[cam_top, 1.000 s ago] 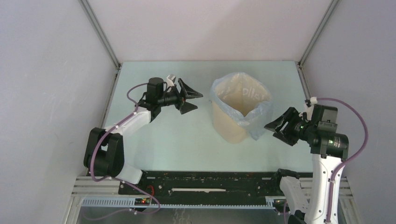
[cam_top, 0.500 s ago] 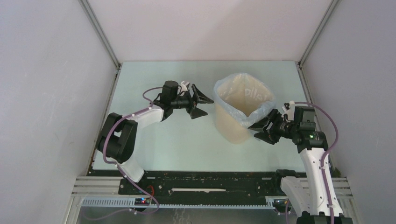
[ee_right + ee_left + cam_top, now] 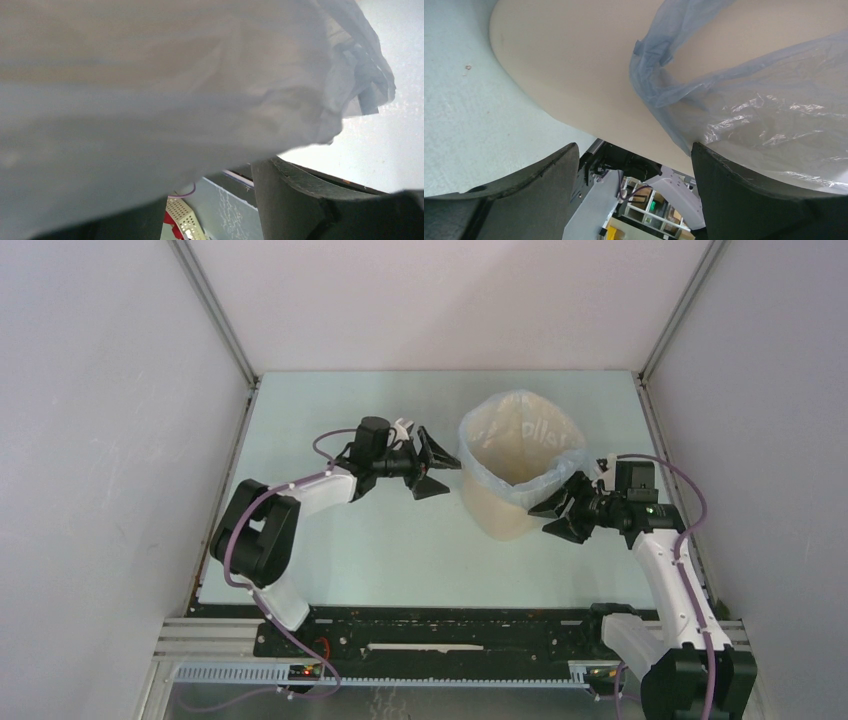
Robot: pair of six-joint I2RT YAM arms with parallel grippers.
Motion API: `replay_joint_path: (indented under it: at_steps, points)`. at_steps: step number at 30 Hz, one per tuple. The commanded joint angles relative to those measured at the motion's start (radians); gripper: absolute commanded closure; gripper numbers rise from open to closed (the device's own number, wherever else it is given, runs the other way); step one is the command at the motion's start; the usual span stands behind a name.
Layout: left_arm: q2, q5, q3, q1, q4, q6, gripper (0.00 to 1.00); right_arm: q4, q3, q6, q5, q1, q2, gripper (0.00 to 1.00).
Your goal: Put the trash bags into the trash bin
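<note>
The cream-beige trash bin (image 3: 505,515) stands upright mid-table. The pale-blue trash bag (image 3: 522,435) lines it, its hem folded out over the rim. My left gripper (image 3: 452,475) is open, jaws wide, just left of the bin and apart from it. In the left wrist view the bin wall (image 3: 574,65) and the draped bag (image 3: 764,110) fill the frame beyond the open left gripper (image 3: 634,155). My right gripper (image 3: 553,523) is open at the bin's near right side. In the right wrist view the bag (image 3: 175,90) hangs over the open right gripper (image 3: 210,190) and hides much of one finger.
The pale green table (image 3: 380,550) is closed in by white walls with aluminium posts (image 3: 215,315) at the back corners. A black rail (image 3: 440,630) with the arm bases runs along the near edge.
</note>
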Motion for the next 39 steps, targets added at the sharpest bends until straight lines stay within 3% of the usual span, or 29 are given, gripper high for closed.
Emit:
replay_joint_path:
  at_steps: [1, 12, 17, 23, 30, 39]
  points:
    - [0.018, -0.019, 0.044, -0.005, -0.067, 0.094, 0.13, 0.035, 0.001, -0.074, 0.052, -0.032, 0.029, 0.34]
    - [0.096, -0.081, 0.256, 0.011, -0.424, 0.363, 0.11, -0.202, 0.142, -0.189, 0.072, -0.085, -0.015, 0.34]
    - [0.001, -0.116, 0.317, 0.013, -0.538, 0.448, 0.07, -0.352, 0.245, -0.223, 0.091, -0.085, -0.072, 0.34]
    - [-0.15, -0.161, 0.281, 0.028, -0.67, 0.521, 0.07, -0.458, 0.394, -0.287, 0.257, -0.086, -0.096, 0.34]
    - [-0.317, -0.22, 0.179, 0.028, -0.759, 0.577, 0.05, -0.209, 0.368, -0.154, 0.265, -0.086, -0.002, 0.34]
    - [-0.474, -0.253, 0.111, 0.028, -0.813, 0.581, 0.04, 0.112, 0.139, -0.044, 0.228, -0.057, 0.067, 0.36]
